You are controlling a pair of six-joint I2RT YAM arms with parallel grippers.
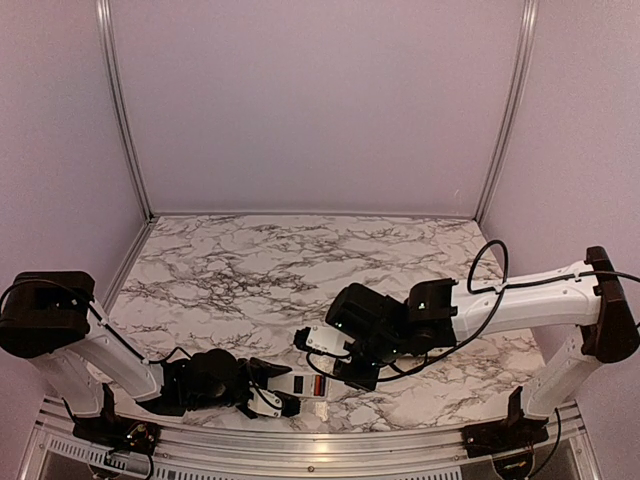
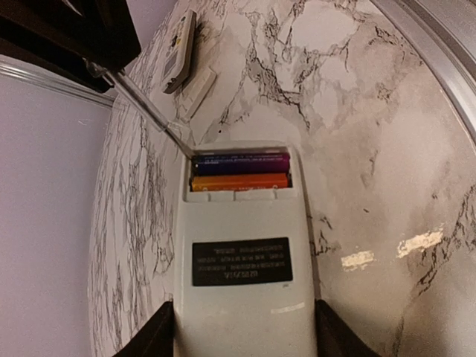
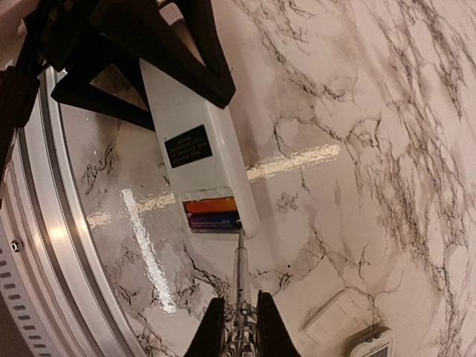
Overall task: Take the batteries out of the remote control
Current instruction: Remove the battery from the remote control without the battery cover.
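Batteries [image 2: 239, 171]: two cells side by side in the open bay at the end of the remote control [image 2: 242, 297]. One is an orange cell [image 2: 239, 181], the other a dark purple-blue cell [image 2: 240, 162].
Handling: probably light, rigid, smooth and apt to roll, and likely spring-pressed in their slots. I would lever one end up, then pinch across the round body.
Remote control: lies back-up on the table [image 1: 250, 260] at its near edge, with no cover over the bay.
Left gripper [image 2: 242, 331]: jaws pinch the remote's long sides at the end away from the bay.
Right gripper [image 3: 239, 331]: jaws pressed together on a thin metal pry rod [image 3: 239, 275].
Rod tip: at the bay's outer corner, beside the dark cell. Whether it touches, I cannot tell.
Count: two batteries, two remotes, one loose cover, one rod.
Further out: a second remote [image 2: 178, 52] and a flat white loose cover [image 2: 195, 93] lie just beside each other, well apart from the held one.
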